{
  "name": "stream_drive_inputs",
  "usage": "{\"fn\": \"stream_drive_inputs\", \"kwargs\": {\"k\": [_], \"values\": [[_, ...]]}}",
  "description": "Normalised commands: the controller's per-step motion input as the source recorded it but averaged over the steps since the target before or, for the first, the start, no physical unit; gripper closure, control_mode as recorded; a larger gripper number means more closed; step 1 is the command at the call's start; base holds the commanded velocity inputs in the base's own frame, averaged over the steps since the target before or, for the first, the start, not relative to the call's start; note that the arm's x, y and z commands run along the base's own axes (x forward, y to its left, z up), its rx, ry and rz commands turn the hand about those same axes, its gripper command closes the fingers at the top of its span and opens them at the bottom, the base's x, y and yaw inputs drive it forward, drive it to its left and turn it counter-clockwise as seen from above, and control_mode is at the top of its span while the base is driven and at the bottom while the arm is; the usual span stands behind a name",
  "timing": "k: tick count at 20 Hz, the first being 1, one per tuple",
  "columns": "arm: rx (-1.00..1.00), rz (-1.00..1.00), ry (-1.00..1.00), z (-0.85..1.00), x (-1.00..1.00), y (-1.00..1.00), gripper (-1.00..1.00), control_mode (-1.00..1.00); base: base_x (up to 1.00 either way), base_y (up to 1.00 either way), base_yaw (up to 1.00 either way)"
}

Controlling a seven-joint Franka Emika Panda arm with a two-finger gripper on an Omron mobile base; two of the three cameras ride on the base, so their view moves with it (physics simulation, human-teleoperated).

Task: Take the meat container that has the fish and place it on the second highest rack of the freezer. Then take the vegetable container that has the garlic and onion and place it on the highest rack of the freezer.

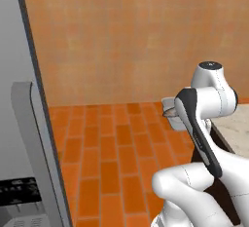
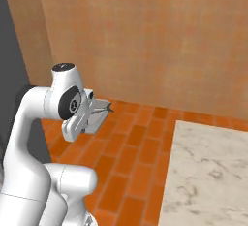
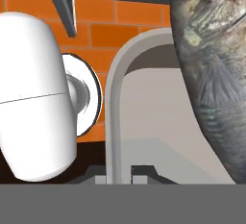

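The meat container [image 3: 144,122], a grey metal tray with a rounded corner and raised rim, is carried in the gripper [image 3: 119,177] above the orange brick floor [image 1: 107,153]. In the hand view its rim runs up from between the dark fingertips [image 3: 141,171], which are drawn narrow and clamp that edge. The fish [image 3: 216,74] lies in the tray with its long axis running roughly from the top of the hand view down its right side, its grey-brown mottled body and a fin showing; head and tail ends cannot be told apart there. In the left base view the tray [image 1: 170,110] juts out to the left of the arm's wrist, roughly level, and in the right base view it [image 2: 99,111] projects to the right, toward the orange wall [image 2: 145,40]. The freezer [image 1: 14,50] stands at the left edge of the left base view, the outer face of its grey door [image 1: 34,143] toward the camera with a dark dispenser panel low on it. A marble counter [image 2: 208,171] lies to the right of the arm, well apart from the tray.
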Motion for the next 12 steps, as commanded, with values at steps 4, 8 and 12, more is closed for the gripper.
{"fn": "stream_drive_inputs", "kwargs": {"k": [4,8,12], "values": [[0.00,0.00,0.00,0.00,0.00,0.00,1.00,1.00,0.95,-0.01,0.03],[0.00,0.00,0.00,0.00,0.00,0.00,1.00,1.00,0.91,0.00,0.05],[0.00,0.00,0.00,0.00,0.00,0.00,1.00,1.00,0.78,0.00,0.10]]}}
